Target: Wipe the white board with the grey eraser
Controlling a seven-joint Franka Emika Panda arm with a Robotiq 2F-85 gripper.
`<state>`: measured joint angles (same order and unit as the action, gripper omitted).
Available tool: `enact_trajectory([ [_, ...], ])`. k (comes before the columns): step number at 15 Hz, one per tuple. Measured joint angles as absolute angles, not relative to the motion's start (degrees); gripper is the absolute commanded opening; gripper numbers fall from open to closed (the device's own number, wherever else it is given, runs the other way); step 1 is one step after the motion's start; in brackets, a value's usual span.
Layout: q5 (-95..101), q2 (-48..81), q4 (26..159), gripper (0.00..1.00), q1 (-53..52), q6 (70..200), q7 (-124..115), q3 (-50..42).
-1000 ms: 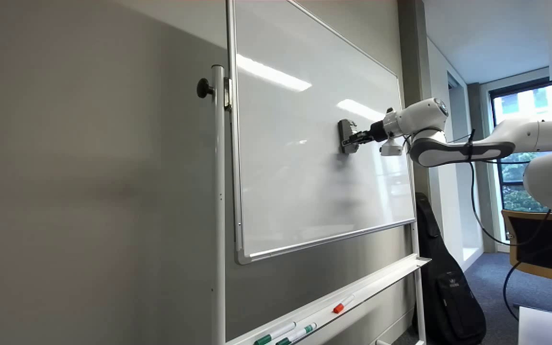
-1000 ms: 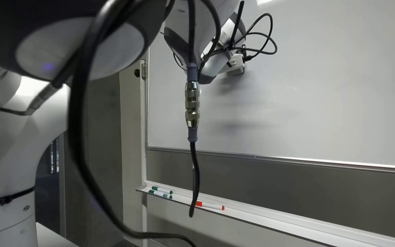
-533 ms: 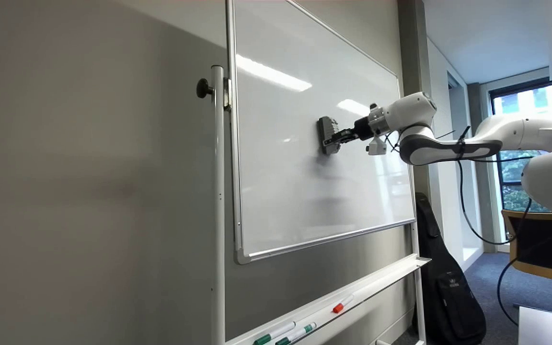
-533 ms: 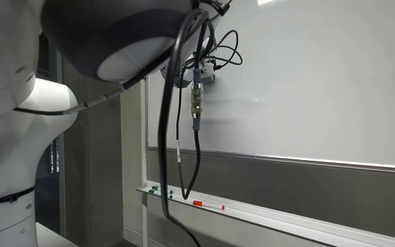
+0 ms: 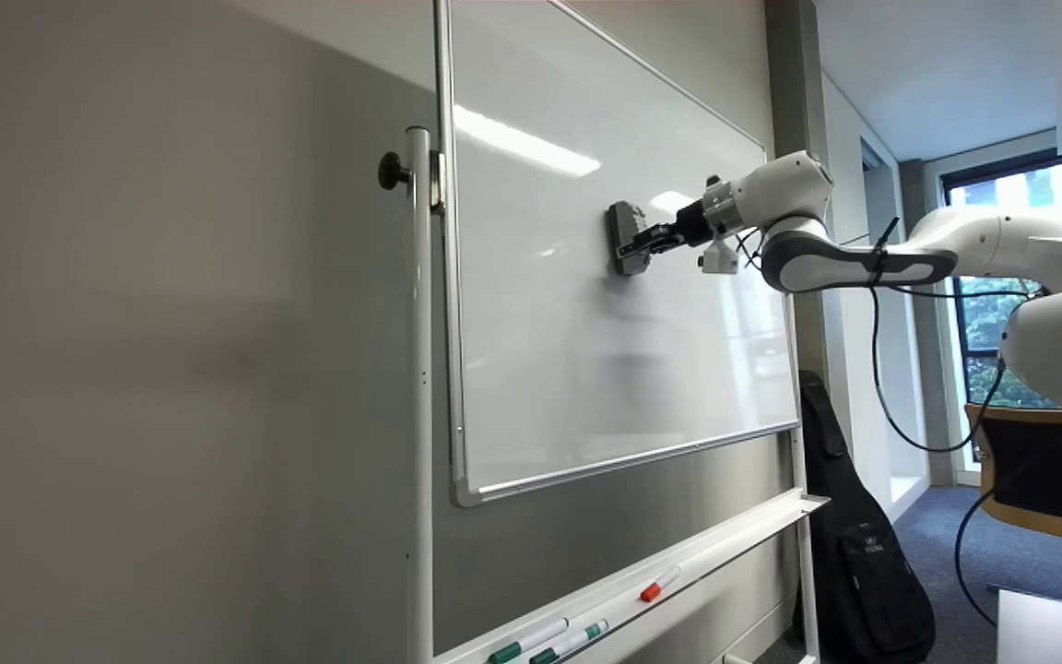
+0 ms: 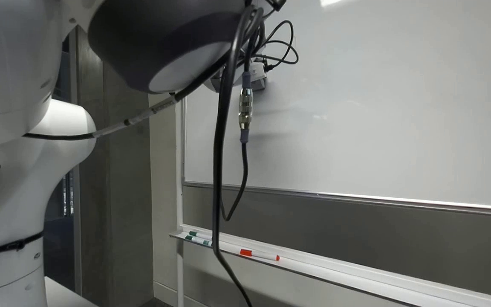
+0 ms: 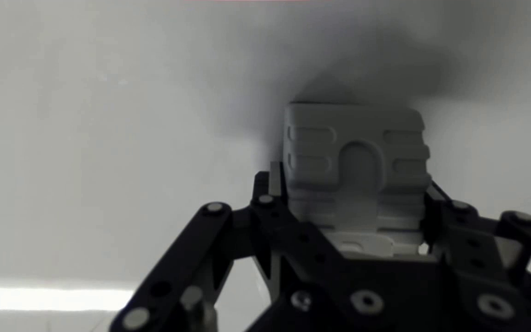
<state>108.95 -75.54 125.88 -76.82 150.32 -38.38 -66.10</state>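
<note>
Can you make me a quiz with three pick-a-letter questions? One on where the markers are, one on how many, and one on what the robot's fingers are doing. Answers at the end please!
1. Where are the markers?
A. On the chair
B. On the tray below the board
C. On the floor

2. How many markers can you see?
A. One
B. Six
C. Three

3. What are the fingers doing?
A. Holding the eraser
B. Holding a marker
C. Standing open with nothing between them

Answers:
1: B, because both exterior views show them lying along the tray.
2: C, because two have green caps and one has a red cap.
3: A, because the wrist view shows the eraser gripped between them.
</note>
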Motion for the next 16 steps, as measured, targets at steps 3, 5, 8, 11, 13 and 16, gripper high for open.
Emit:
enact_trajectory([
  [3,106.82,-75.14,122.65,0.38,-76.47,150.33,-36.42,-64.20],
  [5,105.94,-75.07,120.41,0.38,-75.98,150.45,-35.16,-63.59],
  [8,105.83,-75.11,117.42,0.38,-74.24,150.73,-33.69,-63.65],
  [11,105.85,-75.11,113.97,0.38,-72.30,150.74,-32.35,-64.42],
  [13,105.94,-74.96,111.15,0.38,-71.81,150.68,-31.77,-64.96],
  [16,105.96,-74.42,107.79,0.38,-71.90,150.65,-31.34,-65.58],
])
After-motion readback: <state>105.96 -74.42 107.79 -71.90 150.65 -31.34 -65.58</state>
